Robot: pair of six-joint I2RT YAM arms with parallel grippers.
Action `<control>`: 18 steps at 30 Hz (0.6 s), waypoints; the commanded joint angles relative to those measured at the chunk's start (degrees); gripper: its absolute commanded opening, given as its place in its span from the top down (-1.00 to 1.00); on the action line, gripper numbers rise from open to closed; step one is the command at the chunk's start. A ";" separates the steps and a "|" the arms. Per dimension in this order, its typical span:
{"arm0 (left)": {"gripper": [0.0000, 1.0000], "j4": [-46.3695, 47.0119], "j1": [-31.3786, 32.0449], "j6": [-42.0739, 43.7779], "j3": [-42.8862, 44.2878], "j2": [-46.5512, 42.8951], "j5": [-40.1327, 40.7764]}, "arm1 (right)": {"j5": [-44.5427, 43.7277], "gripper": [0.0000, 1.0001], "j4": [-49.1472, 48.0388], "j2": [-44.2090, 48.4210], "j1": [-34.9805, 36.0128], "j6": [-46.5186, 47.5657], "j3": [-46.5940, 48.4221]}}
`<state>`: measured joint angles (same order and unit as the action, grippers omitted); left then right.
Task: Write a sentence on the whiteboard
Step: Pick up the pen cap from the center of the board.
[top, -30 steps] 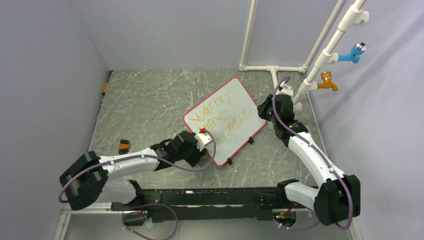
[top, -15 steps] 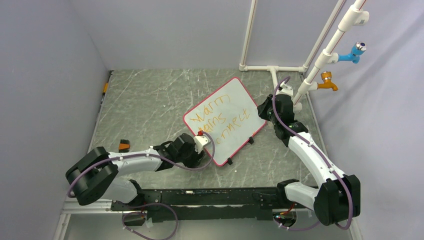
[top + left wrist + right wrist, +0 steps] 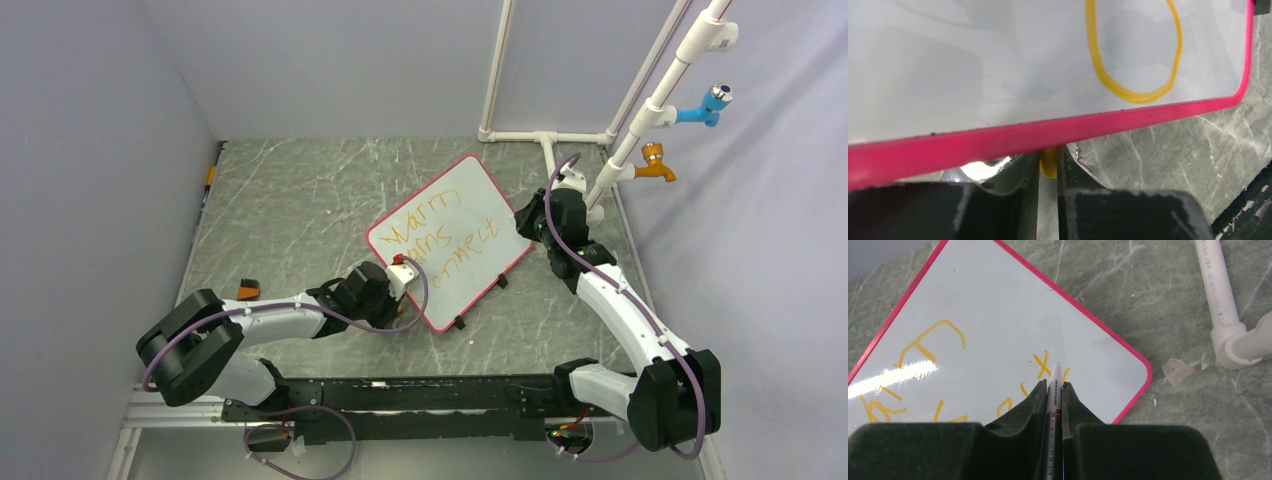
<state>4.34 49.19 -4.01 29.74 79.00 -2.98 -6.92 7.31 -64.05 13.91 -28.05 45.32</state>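
The whiteboard [image 3: 455,215] lies tilted on the grey marbled table, pink-rimmed, with three lines of yellow-orange writing. My right gripper [image 3: 527,222] sits at its right corner, shut on a white marker [image 3: 1054,385]. The marker's tip hovers by the last letters [image 3: 1040,365]; I cannot tell if it touches the board. My left gripper [image 3: 400,275] is at the board's near-left edge. In the left wrist view its jaws [image 3: 1048,160] are pinched on a small yellow piece [image 3: 1048,167], with the fingertips hidden behind the board's pink rim [image 3: 998,140].
A white PVC pipe frame [image 3: 545,137] stands at the back right, with a blue tap [image 3: 705,105] and an orange tap [image 3: 655,165]. A small orange-and-black object [image 3: 247,291] lies at the left. A tape scrap [image 3: 1178,371] lies near the pipe [image 3: 1215,285]. Walls enclose the table.
My left gripper's jaws have closed in at the board's near edge, and the left arm's elbow has shifted right. The right arm and marker have not moved.
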 commanded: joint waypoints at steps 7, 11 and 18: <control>1.00 -7.56 1.54 -3.35 -0.06 -8.38 -1.84 | 2.56 1.00 -0.93 1.47 -0.20 -0.07 1.44; 1.00 -12.29 2.05 -2.05 1.24 -14.57 -0.69 | 6.26 1.00 -1.46 1.52 -0.20 0.19 1.67; 1.00 -20.41 1.99 0.76 6.02 -22.20 -0.89 | 19.13 1.00 -4.63 1.79 -0.13 0.26 2.96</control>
<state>-10.31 51.03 -5.17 31.05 60.23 -4.16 2.37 7.16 -63.96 13.91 -28.05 45.36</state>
